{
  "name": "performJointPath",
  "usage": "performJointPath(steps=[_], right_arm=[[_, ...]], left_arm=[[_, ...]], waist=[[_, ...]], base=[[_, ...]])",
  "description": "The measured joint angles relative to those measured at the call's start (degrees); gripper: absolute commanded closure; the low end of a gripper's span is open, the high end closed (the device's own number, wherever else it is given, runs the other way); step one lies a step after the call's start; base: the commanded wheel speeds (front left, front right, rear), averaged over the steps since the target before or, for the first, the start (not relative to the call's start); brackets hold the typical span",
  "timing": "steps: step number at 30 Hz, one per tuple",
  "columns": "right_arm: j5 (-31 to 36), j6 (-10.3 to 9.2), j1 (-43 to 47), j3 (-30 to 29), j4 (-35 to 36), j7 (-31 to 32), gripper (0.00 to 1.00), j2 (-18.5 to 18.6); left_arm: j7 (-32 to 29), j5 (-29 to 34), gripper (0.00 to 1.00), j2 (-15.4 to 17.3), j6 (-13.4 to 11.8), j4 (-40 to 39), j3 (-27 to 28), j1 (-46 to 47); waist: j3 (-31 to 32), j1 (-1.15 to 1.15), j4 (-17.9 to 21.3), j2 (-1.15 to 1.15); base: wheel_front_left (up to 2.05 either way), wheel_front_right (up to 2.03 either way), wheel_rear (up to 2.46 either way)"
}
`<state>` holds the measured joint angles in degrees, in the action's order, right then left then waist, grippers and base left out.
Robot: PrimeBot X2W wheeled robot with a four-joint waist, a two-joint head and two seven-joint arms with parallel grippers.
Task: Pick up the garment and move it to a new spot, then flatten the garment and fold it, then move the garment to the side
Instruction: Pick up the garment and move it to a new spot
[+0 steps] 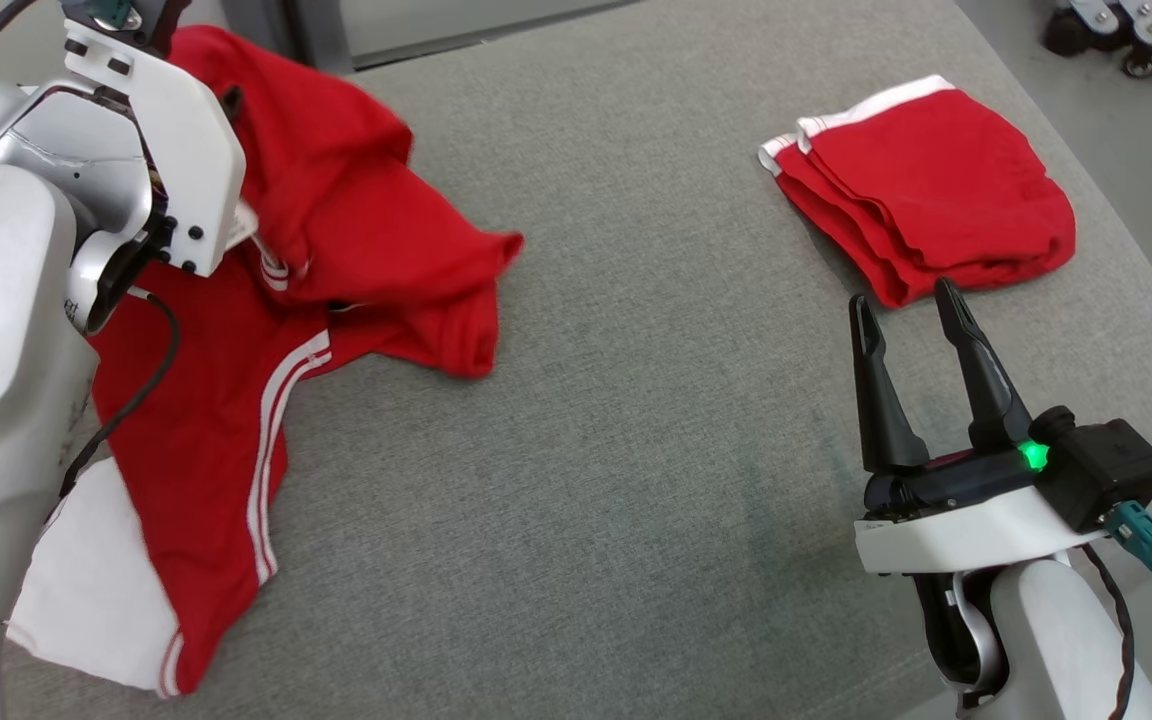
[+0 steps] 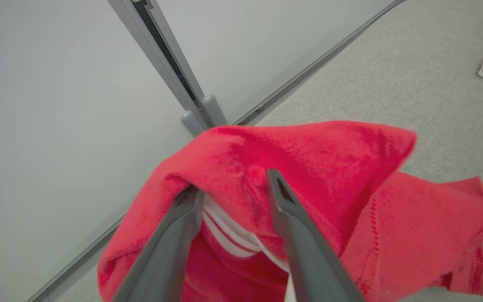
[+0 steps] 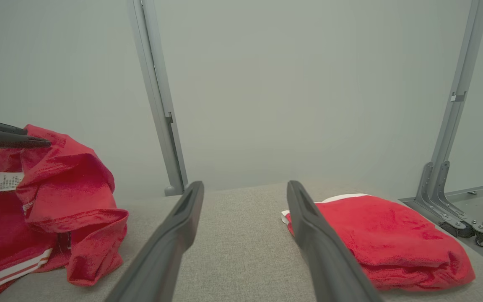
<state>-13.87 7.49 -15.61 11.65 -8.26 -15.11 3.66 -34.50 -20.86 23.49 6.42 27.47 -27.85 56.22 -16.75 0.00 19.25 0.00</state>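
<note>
Left gripper (image 2: pixel 233 182) half-parted, red shirt (image 1: pixel 336 230) draped loose near surface's (image 1: pixel 636 420) back edge; withdraw cleanly before flattening. Right gripper (image 1: pixel 901 293) wide, empty.

The head view looks steeply down on the crumpled red garment (image 1: pixel 356 230). The left wrist view hangs close over it, facing the wall (image 2: pixel 57 105) beyond. The right wrist view looks low and level from well to its right; all three share it.
</note>
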Motion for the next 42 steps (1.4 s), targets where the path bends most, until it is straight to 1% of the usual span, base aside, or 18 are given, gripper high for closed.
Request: performJointPath(steps=[3,5,10,12,17,20,23,27,32,36,37,38,39,41,42], right_arm=[[0.0,0.00,0.0,0.0,-0.2,0.0,0.00,-0.1],[0.2,0.00,0.0,-0.1,-0.3,0.0,0.00,-0.1],[0.6,0.00,0.1,0.1,-0.5,0.0,0.00,0.6],[0.9,0.00,0.4,0.1,-0.5,0.0,0.00,0.9],[1.5,0.00,1.8,-0.5,-0.7,0.0,0.00,1.7],[2.1,0.00,3.2,-1.9,-0.6,0.0,0.00,2.3],[2.0,0.00,4.4,-3.3,-0.4,0.0,0.00,2.6],[2.1,0.00,6.3,-4.3,-0.2,0.0,0.00,3.3],[2.6,0.00,8.7,-5.0,-0.1,0.0,0.00,3.7],[2.7,0.01,10.6,-5.9,0.0,0.0,0.00,3.6],[2.7,0.01,11.6,-6.3,0.1,0.0,0.00,3.4],[2.7,0.01,11.6,-6.3,0.1,0.0,0.00,3.4],[2.8,0.01,12.3,-5.9,0.0,0.0,0.00,3.3],[2.9,0.01,12.4,-5.6,0.0,0.0,0.00,3.1],[2.9,0.01,12.4,-5.6,0.0,0.0,0.00,3.1]], left_arm=[[6.1,1.5,0.00,-1.3,-0.7,5.0,-0.3,1.4],[9.9,2.4,0.00,-2.3,-1.0,7.5,-0.8,2.2],[19.3,3.0,0.00,-4.6,-2.7,11.5,-0.1,4.0],[23.2,2.0,0.00,-5.8,-3.1,12.1,1.0,4.0],[31.2,-3.6,0.00,-8.5,-3.9,11.3,5.4,0.6],[37.1,-4.8,0.00,-8.6,-4.2,8.3,7.0,-3.9],[41.3,-4.9,0.00,-7.8,-5.0,5.0,7.5,-9.5],[44.9,-7.0,0.00,-7.6,-5.5,0.2,8.6,-18.7],[47.6,-7.4,0.00,-7.9,-6.8,-7.4,8.3,-29.8],[48.9,-7.3,0.00,-9.0,-8.8,-12.9,8.5,-38.6],[49.2,-7.2,0.00,-10.2,-9.5,-14.9,8.8,-42.3],[49.2,-7.2,0.00,-10.2,-9.5,-14.9,8.8,-42.3],[49.4,-8.2,0.00,-12.1,-10.1,-15.8,9.8,-46.5],[49.4,-6.8,0.00,-13.0,-10.8,-17.3,11.0,-49.3],[49.4,-6.8,0.00,-13.0,-10.8,-17.3,11.0,-49.3]], waist=[[-1.2,0.00,1.0,0.00],[-1.3,0.00,0.7,0.00],[0.0,0.00,-1.7,0.00],[0.9,0.00,-2.9,0.00],[3.9,0.00,-6.3,0.00],[5.8,0.00,-8.7,0.00],[7.7,0.00,-11.5,0.00],[10.3,0.00,-15.1,0.00],[13.5,0.00,-19.2,0.00],[15.7,0.00,-21.6,0.00],[16.5,0.00,-22.7,0.00],[16.5,0.00,-22.7,0.00],[17.2,0.00,-23.5,0.00],[17.5,0.00,-23.9,0.00],[17.5,0.00,-23.9,0.00]], base=[[0.00,0.00,0.00],[0.00,0.00,0.00],[0.00,0.00,0.00],[0.00,0.00,0.00],[0.00,0.00,0.00],[0.00,0.00,0.00],[0.00,0.00,0.00],[0.00,0.00,0.00],[0.00,0.00,0.00],[0.00,0.00,0.00],[0.00,0.00,0.00],[0.00,0.00,0.00],[0.00,0.00,0.00],[0.00,0.00,0.00],[0.00,0.00,0.00]])
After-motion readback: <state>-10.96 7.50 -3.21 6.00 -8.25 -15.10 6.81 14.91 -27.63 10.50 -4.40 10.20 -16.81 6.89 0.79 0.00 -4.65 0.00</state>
